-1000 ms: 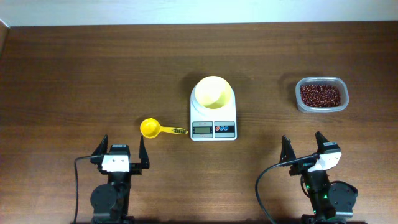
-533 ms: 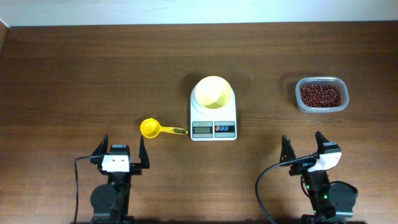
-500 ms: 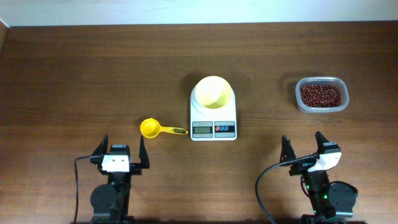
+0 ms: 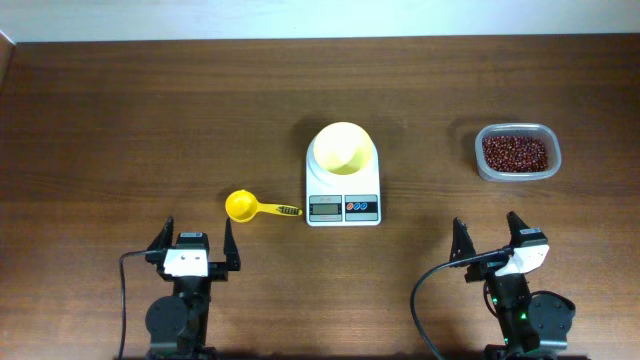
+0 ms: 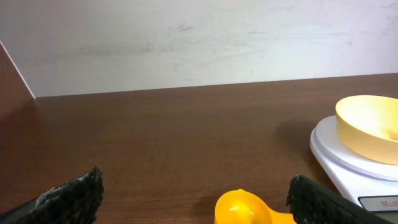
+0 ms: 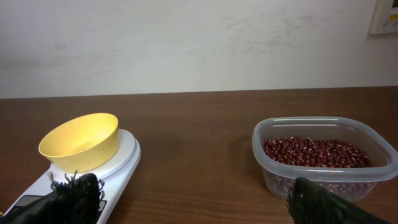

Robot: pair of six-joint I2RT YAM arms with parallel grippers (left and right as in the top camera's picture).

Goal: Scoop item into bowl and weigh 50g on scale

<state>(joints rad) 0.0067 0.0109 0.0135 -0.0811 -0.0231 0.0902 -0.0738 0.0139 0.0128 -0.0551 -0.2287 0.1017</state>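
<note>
The pale-yellow bowl [image 4: 343, 148] sits empty on the white scale [image 4: 343, 196] at the table's middle; both also show in the right wrist view, the bowl [image 6: 79, 141] on the scale [image 6: 121, 163]. The red-brown beans [image 4: 515, 153] fill a clear tub [image 4: 517, 175] at the right, also in the right wrist view [image 6: 315, 152]. A yellow scoop [image 4: 243, 206] lies left of the scale, handle pointing at it. My left gripper [image 4: 194, 246] is open and empty, near the front edge below the scoop [image 5: 244, 208]. My right gripper [image 4: 488, 238] is open and empty, in front of the tub.
A pale wall runs along the table's far edge [image 4: 320, 40]. Bare brown wood lies between the scale and the tub [image 6: 193, 155]. Black cables trail from both arm bases at the front edge.
</note>
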